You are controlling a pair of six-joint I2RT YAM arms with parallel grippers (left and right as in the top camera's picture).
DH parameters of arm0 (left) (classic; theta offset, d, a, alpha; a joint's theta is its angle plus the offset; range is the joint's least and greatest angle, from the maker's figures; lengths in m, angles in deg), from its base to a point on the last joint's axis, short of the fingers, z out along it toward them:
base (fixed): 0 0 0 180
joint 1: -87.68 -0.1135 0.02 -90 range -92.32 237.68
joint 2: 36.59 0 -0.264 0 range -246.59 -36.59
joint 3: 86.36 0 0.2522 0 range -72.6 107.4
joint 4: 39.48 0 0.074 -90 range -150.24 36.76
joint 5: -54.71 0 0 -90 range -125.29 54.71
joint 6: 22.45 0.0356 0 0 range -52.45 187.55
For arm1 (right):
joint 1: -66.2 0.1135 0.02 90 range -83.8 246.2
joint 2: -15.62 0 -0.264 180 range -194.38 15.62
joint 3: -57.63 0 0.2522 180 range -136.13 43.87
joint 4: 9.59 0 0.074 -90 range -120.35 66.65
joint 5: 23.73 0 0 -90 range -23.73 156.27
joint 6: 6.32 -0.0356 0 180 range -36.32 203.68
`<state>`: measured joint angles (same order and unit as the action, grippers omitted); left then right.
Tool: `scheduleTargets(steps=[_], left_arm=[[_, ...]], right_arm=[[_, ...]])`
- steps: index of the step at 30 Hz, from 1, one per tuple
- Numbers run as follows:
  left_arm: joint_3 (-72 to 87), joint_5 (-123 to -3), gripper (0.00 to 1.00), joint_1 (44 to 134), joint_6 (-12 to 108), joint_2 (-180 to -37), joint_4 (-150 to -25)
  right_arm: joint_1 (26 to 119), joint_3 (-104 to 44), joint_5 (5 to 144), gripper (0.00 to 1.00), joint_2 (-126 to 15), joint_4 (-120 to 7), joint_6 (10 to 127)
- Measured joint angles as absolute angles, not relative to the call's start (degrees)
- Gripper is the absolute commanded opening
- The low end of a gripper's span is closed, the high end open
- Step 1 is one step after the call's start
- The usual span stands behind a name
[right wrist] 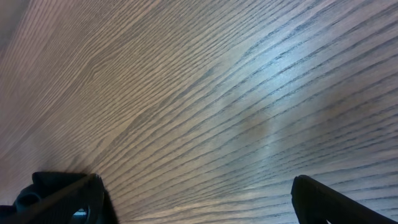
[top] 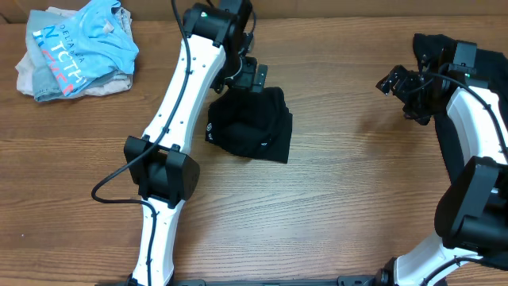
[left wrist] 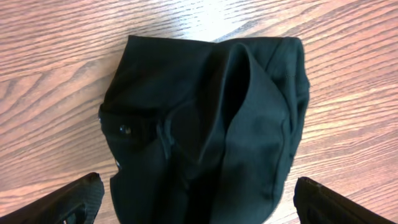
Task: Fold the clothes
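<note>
A black garment (top: 251, 127), crumpled into a small bundle, lies on the wooden table near the middle; in the left wrist view (left wrist: 205, 130) it fills the centre, with a button near its left edge. My left gripper (top: 252, 78) hovers at the garment's far edge, open, its fingertips (left wrist: 199, 205) spread on either side of the cloth without holding it. My right gripper (top: 394, 82) is open and empty over bare wood (right wrist: 199, 205) at the right of the table.
A pile of folded clothes (top: 75, 49), light blue with lettering on top, lies at the far left corner of the wooden table (top: 341, 183). A dark cloth (top: 432, 44) lies at the far right behind the right arm.
</note>
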<state>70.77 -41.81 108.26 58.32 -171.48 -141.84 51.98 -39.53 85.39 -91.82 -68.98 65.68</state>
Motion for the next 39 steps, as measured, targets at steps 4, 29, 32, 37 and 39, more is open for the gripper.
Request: scheduleTargets(steps=[4, 29, 32, 37, 39], left_arm=[[65.6, -43.2, 1.0, 108.5, 59.2, -171.5, -137.8], [57.3, -46.0, 0.8, 111.7, 61.2, -171.5, -135.1], [58.3, -45.9, 0.82, 112.8, 61.1, -171.5, -136.4], [58.4, -42.3, 0.74, 113.9, 58.7, -171.5, -139.2], [58.4, -41.5, 0.76, 113.9, 58.2, -171.5, -140.6]], right_arm=[[52.0, -39.5, 85.4, 1.0, -91.8, -69.0, 65.7], [52.0, -39.5, 85.4, 1.0, -91.8, -69.0, 65.7], [52.0, -39.5, 85.4, 1.0, -91.8, -69.0, 65.7], [52.0, -39.5, 85.4, 1.0, -91.8, -69.0, 65.7], [52.0, -39.5, 85.4, 1.0, -91.8, -69.0, 65.7]])
